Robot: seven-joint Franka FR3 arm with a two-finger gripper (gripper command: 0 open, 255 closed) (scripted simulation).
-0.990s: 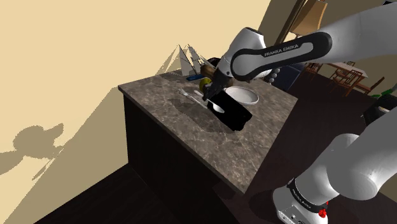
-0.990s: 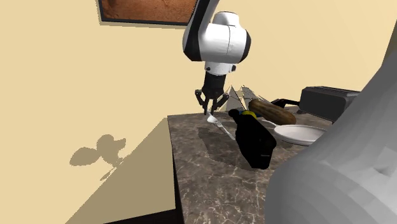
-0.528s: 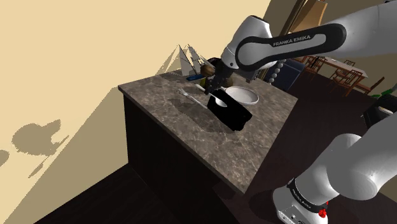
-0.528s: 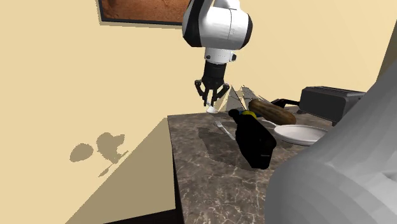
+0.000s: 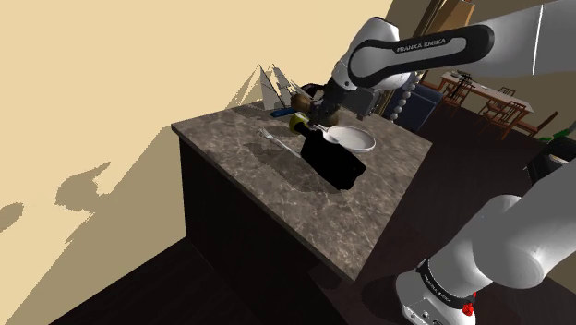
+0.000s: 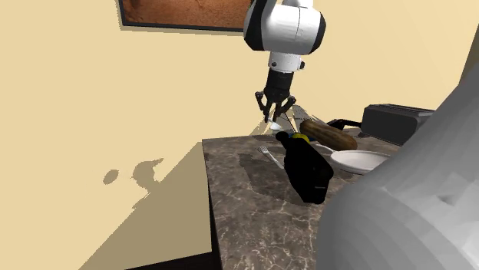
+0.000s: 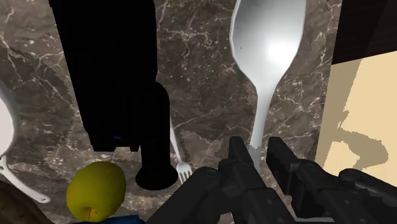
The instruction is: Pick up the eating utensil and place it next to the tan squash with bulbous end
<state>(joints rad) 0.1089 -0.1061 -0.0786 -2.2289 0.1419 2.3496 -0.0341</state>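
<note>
1. Wrist view: the gripper (image 7: pixel 256 151) has its two black fingers (image 7: pixel 236 159) closed nearly together on the thin handle of a white spoon (image 7: pixel 267 44). The spoon's bowl points away from the hand. It hangs above the dark marbled counter (image 7: pixel 203 83), close to the counter's side edge, beyond which a tan surface shows. Under the hand, a small fork (image 7: pixel 180 156) lies on the stone just beside the neck of a black bottle (image 7: pixel 114 76) that lies on its side. A yellow fruit (image 7: pixel 95 191) sits next to the bottle's mouth. A white plate (image 7: pixel 3 124) has its rim showing on the bottle's far side from the spoon.

2. Shoulder view: the arm reaches over the counter's far end. The gripper is raised clear of the top, above the bottle's neck and the near rim of the plate. The fork lies flat nearer the wall-side edge. A model sailing ship (image 5: pixel 273 83) stands at the far corner.

3. Second exterior view: the gripper points straight down with the spoon pinched in it, off the surface, near the far wall-side corner. The brown oblong squash (image 6: pixel 328 135) lies behind the bottle towards the far edge, apart from the spoon. A dark toaster (image 6: pixel 399 123) stands beyond the plate.
</note>
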